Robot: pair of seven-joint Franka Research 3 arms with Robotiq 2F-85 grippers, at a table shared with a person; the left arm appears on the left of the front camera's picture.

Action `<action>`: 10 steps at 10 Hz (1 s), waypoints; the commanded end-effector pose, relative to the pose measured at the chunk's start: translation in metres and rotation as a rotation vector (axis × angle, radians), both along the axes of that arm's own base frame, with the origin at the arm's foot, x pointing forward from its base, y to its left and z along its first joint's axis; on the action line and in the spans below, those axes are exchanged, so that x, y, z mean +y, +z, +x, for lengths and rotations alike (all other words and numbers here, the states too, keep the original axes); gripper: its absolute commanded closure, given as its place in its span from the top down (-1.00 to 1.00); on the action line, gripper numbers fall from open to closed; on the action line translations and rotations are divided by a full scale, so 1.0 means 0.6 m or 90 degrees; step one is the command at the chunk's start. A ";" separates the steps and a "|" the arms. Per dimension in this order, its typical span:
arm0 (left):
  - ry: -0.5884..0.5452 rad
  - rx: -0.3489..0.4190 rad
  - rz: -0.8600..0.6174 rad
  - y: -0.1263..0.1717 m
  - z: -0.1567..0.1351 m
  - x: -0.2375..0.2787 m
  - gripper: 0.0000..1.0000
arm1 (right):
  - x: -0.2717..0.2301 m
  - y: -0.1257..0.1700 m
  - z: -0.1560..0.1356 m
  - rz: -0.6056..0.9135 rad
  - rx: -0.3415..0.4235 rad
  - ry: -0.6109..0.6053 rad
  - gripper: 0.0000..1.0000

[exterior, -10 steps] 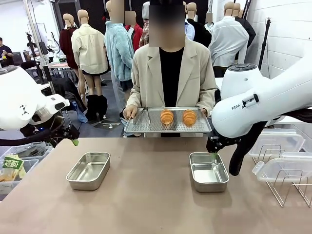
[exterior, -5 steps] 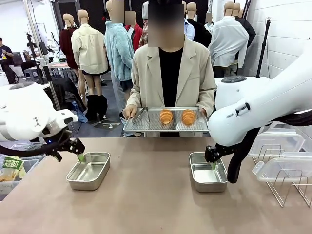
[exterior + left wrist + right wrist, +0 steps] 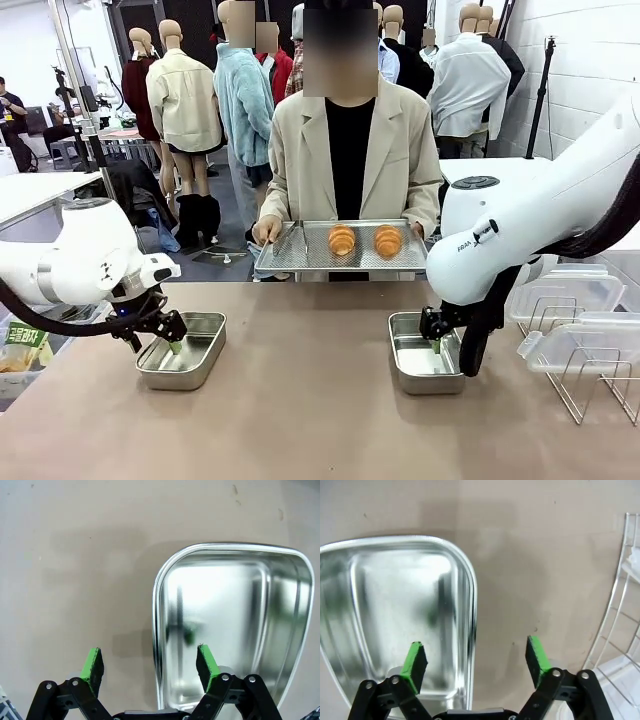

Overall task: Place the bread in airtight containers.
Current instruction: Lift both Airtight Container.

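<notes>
Two bread rolls [image 3: 342, 239] side by side on a perforated tray [image 3: 300, 255] held by the person [image 3: 350, 150] at the far edge, lidless left container [image 3: 205, 350] and right container [image 3: 412, 362] on the table [image 3: 300, 420], left gripper [image 3: 147, 655] and right gripper [image 3: 475, 652] wide apart, empty, each straddling its container's rim

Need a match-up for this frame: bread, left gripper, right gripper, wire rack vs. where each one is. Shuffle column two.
1. bread
2. left gripper
3. right gripper
4. wire rack

A. open, astride the rim of the right container
B. at the table's right end
C. on the perforated tray held by the person
D. open, astride the rim of the left container

Pairs: 1-C, 2-D, 3-A, 4-B
</notes>
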State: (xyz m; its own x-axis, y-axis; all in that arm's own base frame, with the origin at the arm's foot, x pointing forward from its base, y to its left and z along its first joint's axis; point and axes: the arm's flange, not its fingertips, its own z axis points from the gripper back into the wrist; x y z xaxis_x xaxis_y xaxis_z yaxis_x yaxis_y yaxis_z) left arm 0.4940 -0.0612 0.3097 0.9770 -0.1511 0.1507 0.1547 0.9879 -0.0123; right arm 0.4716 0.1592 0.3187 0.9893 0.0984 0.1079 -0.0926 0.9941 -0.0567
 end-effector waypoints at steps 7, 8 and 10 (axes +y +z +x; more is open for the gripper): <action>-0.026 0.029 -0.005 0.011 0.001 -0.003 -1.00 | 0.011 -0.007 0.016 0.023 -0.008 -0.043 -1.00; -0.029 0.032 -0.008 0.011 0.001 -0.003 -1.00 | 0.012 -0.007 0.017 0.022 -0.008 -0.046 -1.00; -0.034 0.034 -0.015 0.013 0.000 -0.004 -1.00 | 0.013 -0.006 0.020 0.009 -0.010 -0.069 -1.00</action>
State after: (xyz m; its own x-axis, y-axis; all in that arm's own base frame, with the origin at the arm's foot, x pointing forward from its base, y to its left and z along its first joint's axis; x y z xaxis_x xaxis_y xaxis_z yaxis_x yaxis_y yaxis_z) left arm 0.4936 -0.0669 0.3112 0.9762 -0.1865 0.1107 0.1900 0.9815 -0.0222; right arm 0.4787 0.1609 0.3198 0.9910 0.0340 0.1293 -0.0297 0.9990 -0.0348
